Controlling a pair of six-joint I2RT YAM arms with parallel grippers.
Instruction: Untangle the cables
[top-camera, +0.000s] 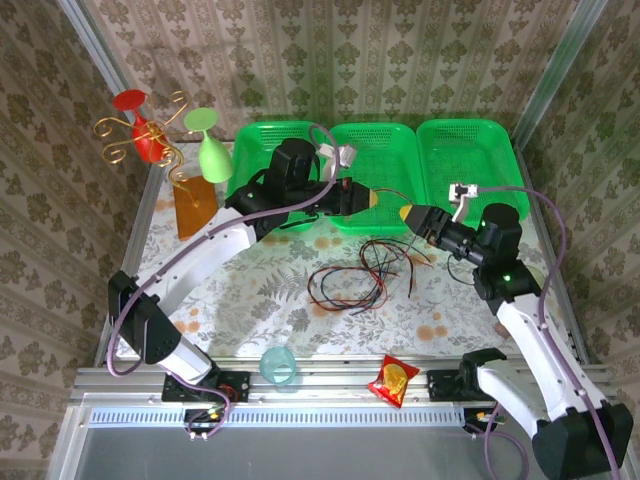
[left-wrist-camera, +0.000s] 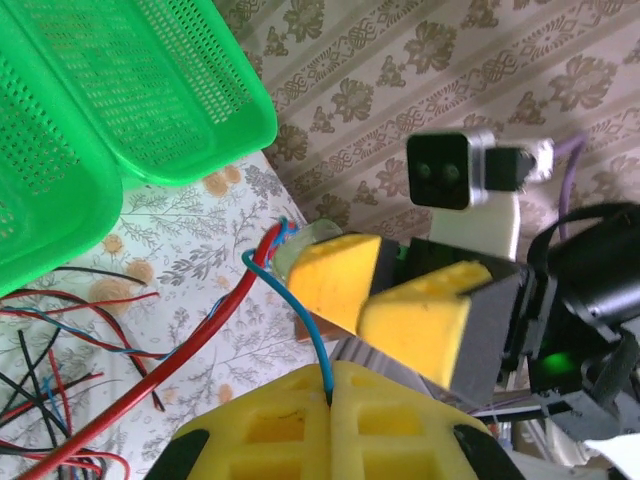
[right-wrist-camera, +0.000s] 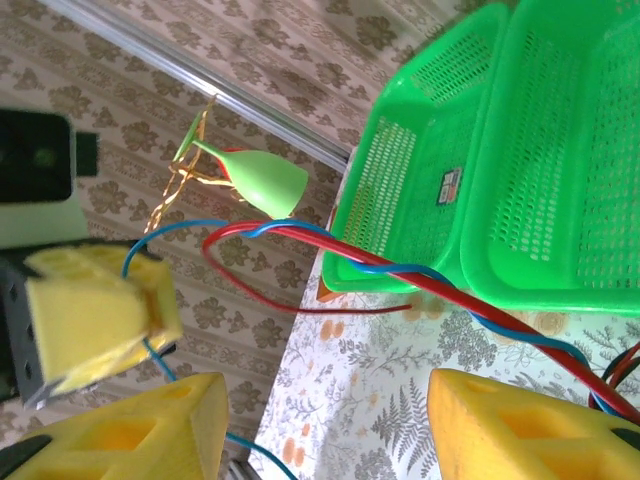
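A loose heap of black, red and blue cables (top-camera: 355, 275) lies on the flowered table in front of the middle basket. My left gripper (top-camera: 368, 199) hovers over that basket's front edge. Its yellow jaws (left-wrist-camera: 335, 372) are shut on a thin blue cable (left-wrist-camera: 300, 310), and a red cable (left-wrist-camera: 170, 365) rises beside it from the heap. My right gripper (top-camera: 408, 214) faces it closely from the right, its fingers (left-wrist-camera: 430, 320) apart. Seen from the right wrist, this gripper (right-wrist-camera: 325, 392) stands open, and the twisted red and blue cables (right-wrist-camera: 440, 285) run just beyond its fingertips.
Three green baskets (top-camera: 280, 140) line the back of the table. A green goblet (top-camera: 213, 155), a red goblet (top-camera: 140, 125) and a gold wire stand (top-camera: 120, 135) sit at the back left. A teal cup (top-camera: 279, 365) and a red snack packet (top-camera: 393, 380) lie near the front rail.
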